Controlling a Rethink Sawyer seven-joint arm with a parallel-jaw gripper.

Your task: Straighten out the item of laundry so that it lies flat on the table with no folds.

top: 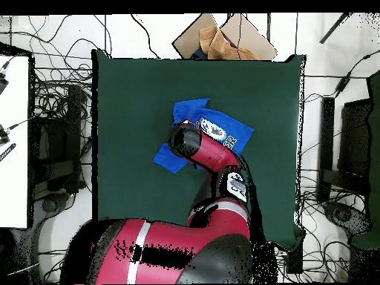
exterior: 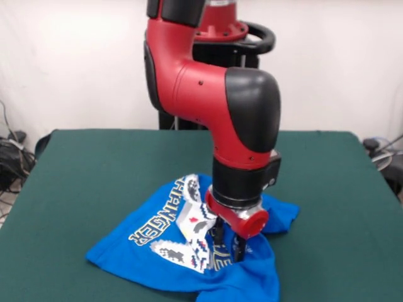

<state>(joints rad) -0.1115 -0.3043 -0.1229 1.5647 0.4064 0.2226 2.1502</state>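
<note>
A dark green table (exterior: 94, 163) carries the crumpled blue T-shirt (exterior: 145, 248) near its middle. The gripper (exterior: 228, 244) presses into the folds; whether it pinches cloth I cannot tell. Light, limp fabric: probably best taken by a hem or sleeve.

On the small bright blue T-shirt (exterior: 189, 251), the front view shows two lines of big block letters in yellow-white with dark outlines. The part that can be read is "HANGER" (exterior: 165, 211); that line runs slanted across the crumpled cloth, and its beginning is hidden in a fold. Beside it is a white-grey pixel print (exterior: 195, 236), which carries no letters. In the overhead view, the print on the shirt is too small to read.
</note>
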